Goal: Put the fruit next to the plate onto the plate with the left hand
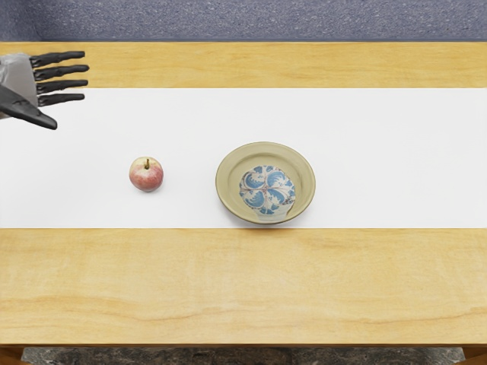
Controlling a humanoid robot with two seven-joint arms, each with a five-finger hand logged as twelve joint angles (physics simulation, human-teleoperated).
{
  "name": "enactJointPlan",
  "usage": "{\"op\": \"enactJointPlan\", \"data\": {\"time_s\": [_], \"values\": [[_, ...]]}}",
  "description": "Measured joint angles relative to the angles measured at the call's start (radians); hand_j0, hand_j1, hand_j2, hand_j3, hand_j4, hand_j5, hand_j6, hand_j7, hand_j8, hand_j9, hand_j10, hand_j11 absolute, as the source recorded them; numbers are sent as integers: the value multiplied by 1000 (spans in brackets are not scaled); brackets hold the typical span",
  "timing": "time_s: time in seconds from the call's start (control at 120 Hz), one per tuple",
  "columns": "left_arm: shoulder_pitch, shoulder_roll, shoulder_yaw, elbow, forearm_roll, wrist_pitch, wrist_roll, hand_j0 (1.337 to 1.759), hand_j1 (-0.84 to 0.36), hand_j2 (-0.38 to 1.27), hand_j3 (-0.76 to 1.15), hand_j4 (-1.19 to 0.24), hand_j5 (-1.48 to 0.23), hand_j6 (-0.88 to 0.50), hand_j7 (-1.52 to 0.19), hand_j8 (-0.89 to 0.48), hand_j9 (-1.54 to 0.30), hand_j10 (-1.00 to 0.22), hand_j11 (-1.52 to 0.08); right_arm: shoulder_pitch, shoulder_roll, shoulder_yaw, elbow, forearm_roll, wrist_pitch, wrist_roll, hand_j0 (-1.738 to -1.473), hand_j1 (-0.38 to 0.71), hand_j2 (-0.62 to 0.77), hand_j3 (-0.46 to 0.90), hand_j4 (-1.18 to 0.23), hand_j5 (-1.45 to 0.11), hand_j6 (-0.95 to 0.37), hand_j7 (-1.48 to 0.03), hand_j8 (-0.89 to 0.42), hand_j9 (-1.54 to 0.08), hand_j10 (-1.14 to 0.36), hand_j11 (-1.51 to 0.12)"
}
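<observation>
While the left hand [47, 80] hangs upper left, fingers spread and empty, the apple [146, 174] lies lower right of it, left of the plate [228, 163]

Tabletop [243, 289] of pale wood with fine lengthwise grain, satin finish. Across it lies a white strip [380, 152] — smooth, matt, cloth or paper not distinguishable. Plate [228, 171]: ceramic in look, glazed, olive-beige rim around a blue-and-white painted centre. Apple [146, 174]: smooth red-yellow skin with a faint sheen. Left hand [42, 84] — dark, matt fingers, hard plastic or metal by appearance, on a grey casing.
</observation>
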Motion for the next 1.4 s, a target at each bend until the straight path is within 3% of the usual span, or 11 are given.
{"op": "enactJointPlan", "data": {"time_s": [0.192, 0.325, 0.467, 0.542, 0.583, 0.658, 0.775, 0.933, 1.1, 1.4], "values": [[-1, -18, 1, 0, 92, 40, 20, 1658, 341, 2, 0, -5, -9, -5, -9, -5, -9, -6, -9, 0, 0, 0, -2, 1, -3, 1, -1658, -349, 0, 0, 0, 0, -1, 0, 0, 0, 0, 0], [-17, -56, 5, 0, 204, 172, 93, 1658, 340, 2, 0, -7, -10, -7, -10, -7, -10, -7, -10, -1, 0, 0, -3, 0, -4, 1, -1658, -349, 0, 0, 0, 0, -1, 0, 0, 0, 0, 0], [-221, -139, 161, -2, 254, 344, 114, 1658, 338, 2, 0, -10, -13, -10, -13, -10, -13, -10, -13, -1, 0, 0, -3, 0, -4, 1, -1658, -349, 0, 0, 0, 0, 0, 0, 0, 0, 0, 0], [-331, -259, 289, -2, 264, 475, 117, 1658, 335, 3, 0, -12, -17, -13, -16, -13, -16, -13, -16, -1, 0, 0, -3, 0, -4, 1, -1658, -349, 0, 0, 0, 0, 0, 0, 0, 0, 0, 0], [-354, -344, 370, -3, 265, 580, 118, 1658, 327, 4, 0, -18, -24, -19, -24, -19, -24, -19, -24, -1, 0, 0, -3, 0, -4, 1, -1658, -349, 0, 0, 0, 0, 0, 0, 0, 0, 0, 0], [-357, -441, 479, -6, 265, 730, 119, 1658, 310, 7, 0, -33, -43, -34, -42, -34, -42, -34, -42, -1, 0, 0, -3, 0, -4, 1, -1658, -349, 0, 0, 0, 0, -1, 0, 0, 0, 0, 0], [-353, -476, 551, -33, 265, 824, 122, 1658, 300, 9, 0, -42, -54, -43, -54, -43, -54, -42, -54, -1, 0, 0, -3, 0, -4, 1, -1658, -349, 0, 0, 0, 0, -1, 0, 0, 0, 0, 0], [-352, -554, 590, -80, 264, 858, 124, 1658, 305, 8, 0, -38, -48, -38, -48, -38, -48, -38, -48, -1, 0, 0, -3, 0, -4, 1, -1658, -349, 0, 0, 0, 0, 0, 0, 0, 0, 0, 0], [-320, -600, 609, -82, 263, 874, 125, 1658, 305, 8, 0, -37, -48, -38, -48, -38, -48, -38, -48, -1, 0, 0, -3, 0, -4, 1, -1658, -349, 0, 0, 0, 0, 0, 0, 0, 0, 0, 0], [-285, -674, 638, -57, 272, 1016, 122, 1658, 165, 31, 0, -154, -200, -154, -200, -154, -200, -154, -199, -1, 0, 0, -3, 0, -4, 1, -1658, -349, 0, 0, 0, 0, 0, 0, 0, 0, 0, 0]]}}
